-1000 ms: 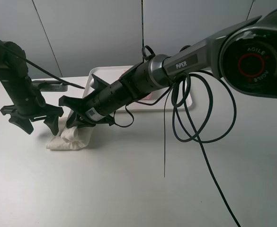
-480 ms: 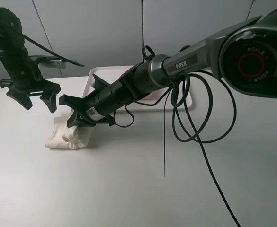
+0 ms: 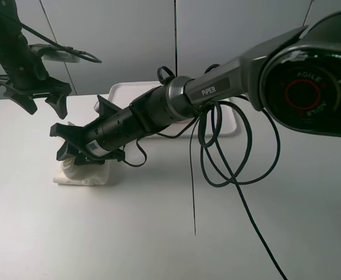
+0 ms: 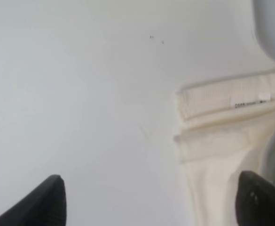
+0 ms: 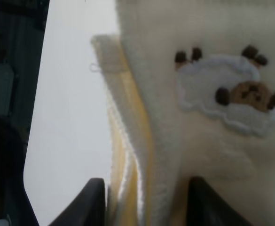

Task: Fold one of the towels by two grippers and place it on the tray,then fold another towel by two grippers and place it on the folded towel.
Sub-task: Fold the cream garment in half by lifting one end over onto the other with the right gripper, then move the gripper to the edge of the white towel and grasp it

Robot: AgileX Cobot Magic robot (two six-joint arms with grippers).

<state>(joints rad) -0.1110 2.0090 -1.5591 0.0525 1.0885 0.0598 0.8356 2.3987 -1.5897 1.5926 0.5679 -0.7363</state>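
Exterior high view, landmark the cream towel (image 3: 84, 174). It lies folded into a small thick pad on the white table (image 3: 158, 233), on the left part of the tabletop, just short of the tray (image 3: 121, 92).

Nearest the camera: bare table in front of the cream towel; black cables (image 3: 228, 175) loop and trail over the table to the towel's right.

At the cream towel: right gripper (image 3: 72, 156) reaches across from the right side and sits down on the towel's top edge, partly hiding it. Right wrist view: two black fingers (image 5: 92, 200) straddle the folded edge of the cream towel (image 5: 175, 155), layered folds standing between them; an embroidered sheep patch (image 5: 226, 96) faces the lens. Jaws partly parted with cloth between; cannot tell whether they pinch it or have let go.

Above and behind the cream towel: left gripper (image 3: 37, 100) hangs in the air, clear of the cloth, jaws spread wide, nothing in them. Left wrist view: both black fingertips (image 4: 48, 200) far apart at the frame's lower corners, the cream towel (image 4: 222, 132) lying flat below with a small label (image 4: 251, 101) on its hem.

Beyond the cream towel, toward the wall: the tray, mostly hidden by the right arm (image 3: 176, 108). Cannot tell what lies in it; the pink towel is not made out.
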